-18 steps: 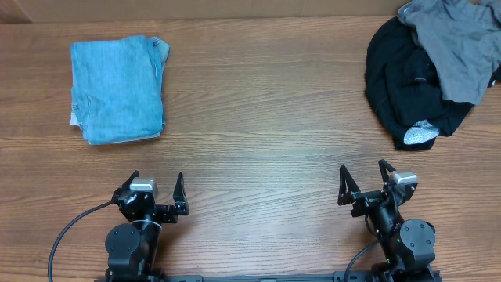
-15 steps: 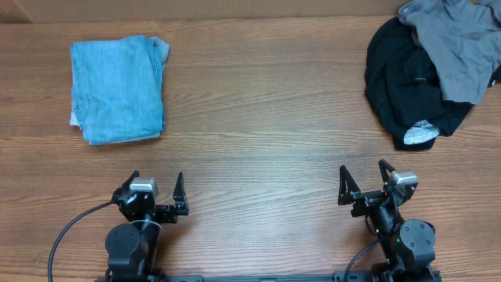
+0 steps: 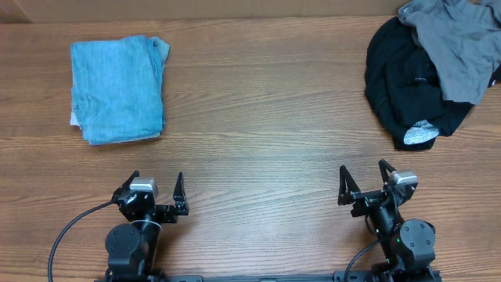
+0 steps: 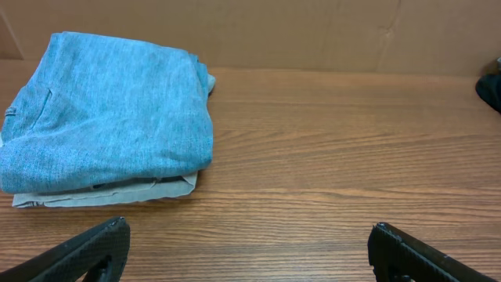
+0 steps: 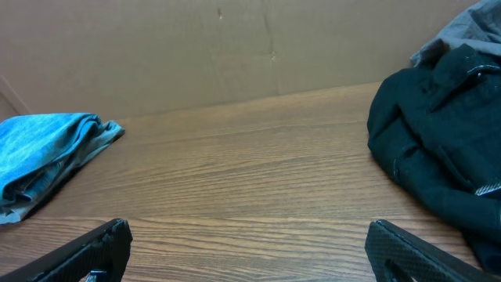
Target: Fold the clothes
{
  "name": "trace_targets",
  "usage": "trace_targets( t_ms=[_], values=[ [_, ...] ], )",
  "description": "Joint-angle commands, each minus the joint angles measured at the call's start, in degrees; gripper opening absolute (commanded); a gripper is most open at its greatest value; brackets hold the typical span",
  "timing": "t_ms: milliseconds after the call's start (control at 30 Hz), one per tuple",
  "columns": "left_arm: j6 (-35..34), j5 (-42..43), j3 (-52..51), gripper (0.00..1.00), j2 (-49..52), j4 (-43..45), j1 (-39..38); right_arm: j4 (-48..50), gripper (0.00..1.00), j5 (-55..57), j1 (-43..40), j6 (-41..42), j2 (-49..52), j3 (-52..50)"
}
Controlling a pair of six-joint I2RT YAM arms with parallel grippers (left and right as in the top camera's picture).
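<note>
A crumpled medium-grey garment (image 3: 454,43) lies on top of a black garment (image 3: 403,78) at the table's far right corner; a corner of the grey cloth also shows in the right wrist view (image 5: 473,23). My left gripper (image 3: 153,188) is open and empty near the front edge at the left. My right gripper (image 3: 363,178) is open and empty near the front edge at the right, well short of the pile. Both wrist views show bare wood between wide-apart fingers (image 4: 86,251) (image 5: 407,251).
A folded light blue garment (image 3: 116,88) lies on a pale folded cloth at the far left; it also shows in the left wrist view (image 4: 109,117) and the right wrist view (image 5: 43,153). A brown cardboard wall (image 5: 235,47) runs along the table's far edge.
</note>
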Motion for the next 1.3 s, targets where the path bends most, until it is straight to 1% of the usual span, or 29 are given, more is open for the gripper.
trace_targets(
  t_ms=[0, 733, 800, 867, 900, 933, 967, 1000, 1100, 1267],
  values=[
    [0.09, -0.52, -0.35, 1.00, -0.63, 0.09, 0.61, 0.55, 1.00, 0.37, -0.37, -0.26, -0.72, -0.35],
    [0.09, -0.52, -0.35, 1.00, -0.63, 0.09, 0.61, 0.61, 1.00, 0.37, -0.37, 0.37, -0.72, -0.35],
    [0.09, -0.52, -0.35, 1.00, -0.63, 0.09, 0.61, 0.90, 1.00, 0.39, -0.37, 5.09, -0.72, -0.35],
    [0.09, -0.52, -0.35, 1.00, -0.63, 0.09, 0.61, 2.32, 1.00, 0.39, -0.37, 17.94, -0.72, -0.35],
    [0.09, -0.52, -0.35, 1.00, -0.63, 0.09, 0.61, 2.19, 1.00, 0.37, -0.37, 22.69, -0.72, -0.35],
    [0.09, -0.52, -0.35, 1.00, -0.63, 0.09, 0.61, 0.59, 1.00, 0.35, -0.37, 29.77, -0.72, -0.35],
    [0.09, -0.52, -0.35, 1.00, -0.63, 0.09, 0.61, 0.42, 1.00, 0.33, -0.37, 33.31, -0.66, -0.35],
    [0.09, -0.52, -0.35, 1.00, -0.63, 0.09, 0.61, 0.42, 1.00, 0.35, -0.37, 34.82, -0.66, -0.35],
    [0.09, -0.52, -0.35, 1.00, -0.63, 0.09, 0.61, 2.03, 1.00, 0.76, -0.37, 34.80, -0.66, -0.35],
    [0.09, -0.52, -0.35, 1.00, -0.63, 0.09, 0.61, 2.49, 1.00, 0.33, -0.42, 33.20, 0.37, 0.22]
  ],
)
